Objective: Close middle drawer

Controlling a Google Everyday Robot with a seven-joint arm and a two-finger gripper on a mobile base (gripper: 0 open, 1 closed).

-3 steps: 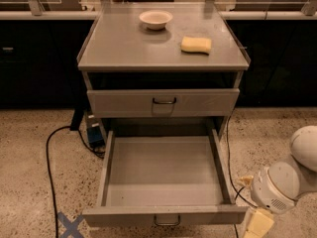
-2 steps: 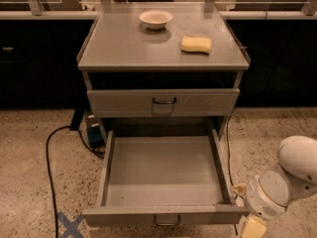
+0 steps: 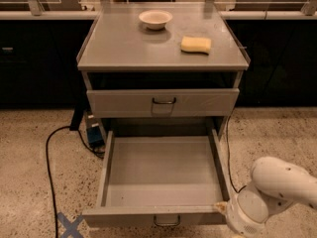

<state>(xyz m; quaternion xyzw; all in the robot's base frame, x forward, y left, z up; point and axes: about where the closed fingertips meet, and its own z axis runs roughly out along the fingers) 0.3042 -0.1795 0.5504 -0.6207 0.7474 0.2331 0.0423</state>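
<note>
The middle drawer point(image 3: 163, 172) is a grey metal tray pulled far out of the cabinet point(image 3: 124, 48), and it is empty. Its flat front point(image 3: 124, 216) faces me at the bottom edge, with a small dark loop handle point(image 3: 167, 222). My white arm point(image 3: 282, 182) comes in from the lower right. My gripper point(image 3: 220, 208) is at the right front corner of the drawer, by the end of its front panel, and is mostly cut off by the bottom edge. The top drawer point(image 3: 198, 103) above is nearly shut. The lowest drawer is hidden.
A white bowl point(image 3: 155, 19) and a yellow sponge point(image 3: 195, 44) sit on the cabinet top. A black cable point(image 3: 49, 172) runs over the speckled floor at the left, past a blue box point(image 3: 94, 133). A blue tape cross point(image 3: 69, 225) marks the floor. Dark counters stand behind.
My arm has moved left and closer to the drawer's right front corner. The gripper has dropped lower in view. The drawer has not moved.
</note>
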